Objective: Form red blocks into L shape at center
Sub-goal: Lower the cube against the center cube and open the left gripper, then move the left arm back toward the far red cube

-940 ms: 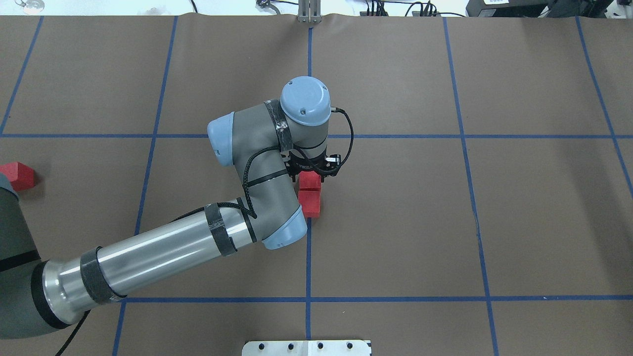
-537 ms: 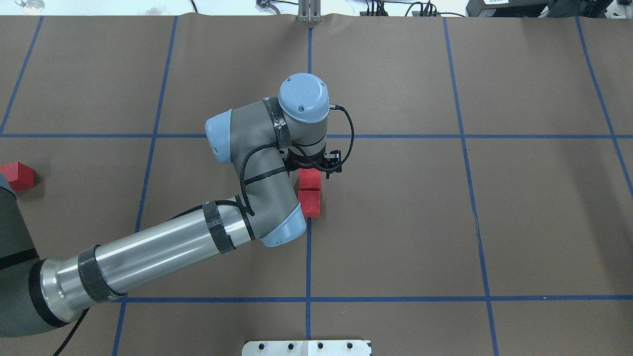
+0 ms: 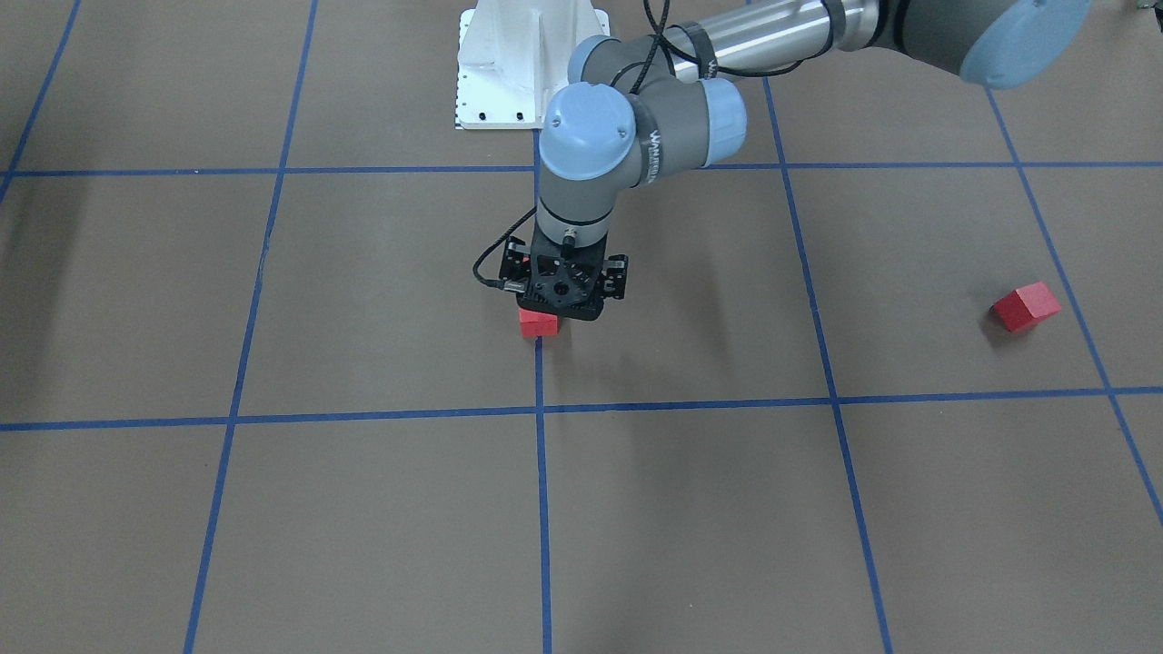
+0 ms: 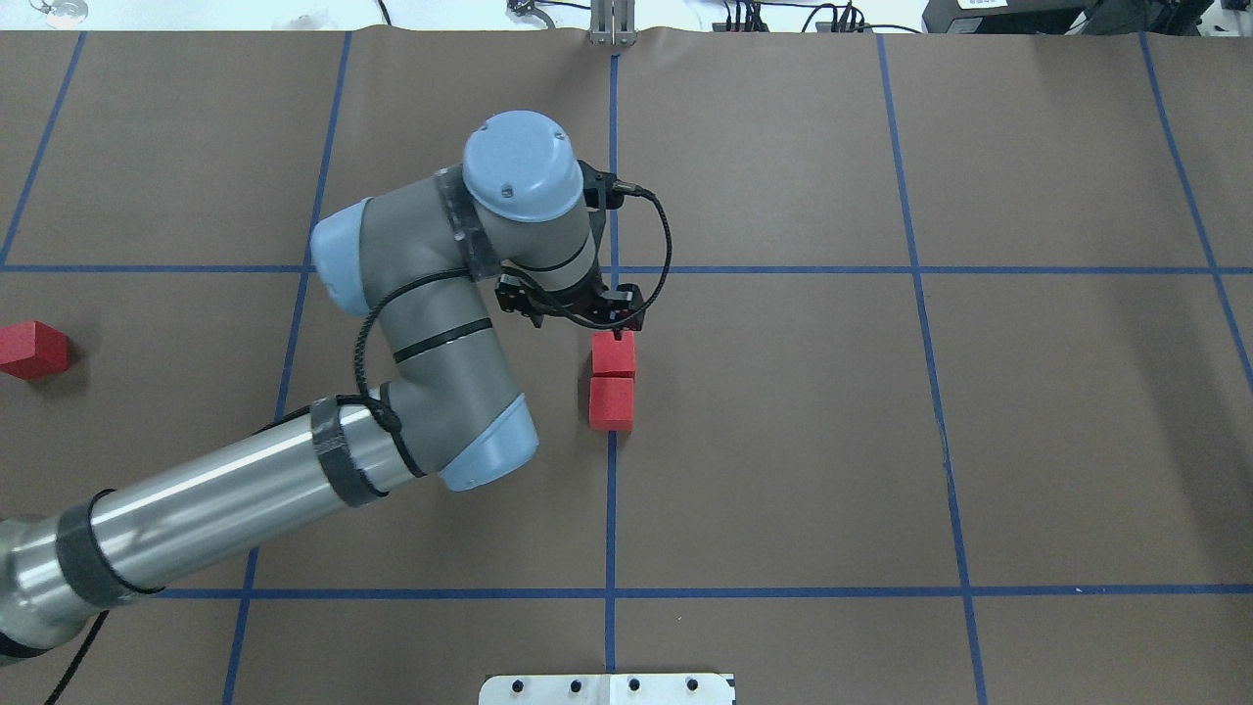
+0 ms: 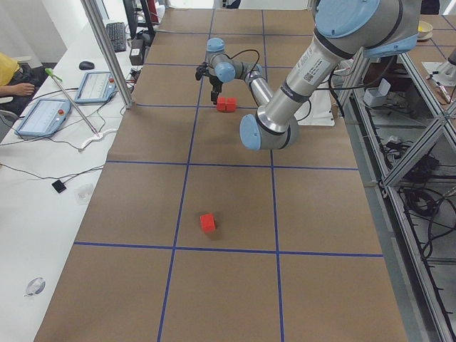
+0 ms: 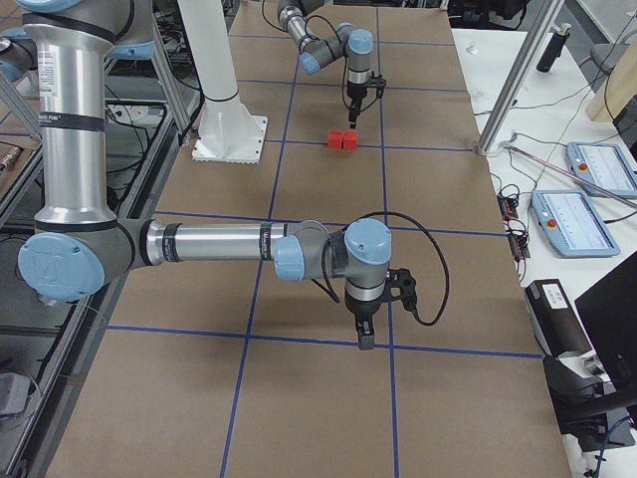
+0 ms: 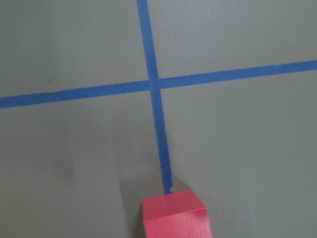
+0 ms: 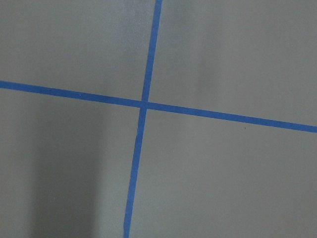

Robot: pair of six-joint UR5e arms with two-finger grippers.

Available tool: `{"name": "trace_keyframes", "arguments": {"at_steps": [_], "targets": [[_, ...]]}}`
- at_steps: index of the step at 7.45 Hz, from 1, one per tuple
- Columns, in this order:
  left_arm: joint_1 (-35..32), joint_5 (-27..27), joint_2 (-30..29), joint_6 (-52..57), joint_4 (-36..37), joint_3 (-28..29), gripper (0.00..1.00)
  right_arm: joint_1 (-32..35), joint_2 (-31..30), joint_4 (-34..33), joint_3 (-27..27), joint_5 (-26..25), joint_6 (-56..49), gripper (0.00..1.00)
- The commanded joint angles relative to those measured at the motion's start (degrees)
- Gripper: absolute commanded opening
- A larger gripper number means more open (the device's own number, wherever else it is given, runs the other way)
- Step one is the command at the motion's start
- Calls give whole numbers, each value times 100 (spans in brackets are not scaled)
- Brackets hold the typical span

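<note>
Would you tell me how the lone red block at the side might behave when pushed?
The lone red block probably slides rather than rolls, given its flat faces. Its matte, squat cube shape suggests little slipping or tipping.

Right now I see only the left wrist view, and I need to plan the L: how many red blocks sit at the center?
Observer: Two red blocks lie there, touching, in a row along the blue tape line.
Operator: And the third?
Observer: The third block lies alone, far out on the robot's left side, turned askew to the grid.
Operator: Where is the right arm?
Observer: The right gripper hangs over a tape crossing, away from all the blocks. I cannot tell whether it is open.
</note>
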Motion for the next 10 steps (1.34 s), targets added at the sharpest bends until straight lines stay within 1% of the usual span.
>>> {"name": "trace_keyframes", "arguments": {"at_steps": [1, 2, 3, 4, 5, 6, 7, 8, 9, 10], "targets": [[-450, -358, 1511, 1328, -25, -1259, 99, -3, 3, 0, 7, 0, 0, 99], [-801, -622, 2119, 2013, -68, -1569, 99, -3, 3, 0, 7, 0, 0, 99], [-1153, -642, 2708, 2786, -104, -1798, 99, -3, -5, 0, -1, 0, 0, 99], [-1591, -851, 3131, 3751, -182, -1809, 99, -3, -5, 0, -1, 0, 0, 99], [-2100, -1227, 3510, 4692, -218, -1731, 99, -3, -5, 0, -1, 0, 0, 99], [-2506, -1414, 3801, 5441, -227, -1643, 99, -3, -5, 0, -1, 0, 0, 99], [-2849, -1442, 4047, 6414, -236, -1442, 99, -3, -5, 0, -1, 0, 0, 99], [-3157, -1451, 4102, 7189, -279, -1162, 99, -3, 3, 0, -1, 0, 0, 99], [-3325, -1451, 4311, 7858, -628, -967, 99, -3, -5, 0, -1, 0, 0, 99], [-3405, -1677, 4461, 8248, -1145, -696, 99, -3, -5, 0, -1, 0, 0, 99]]}}
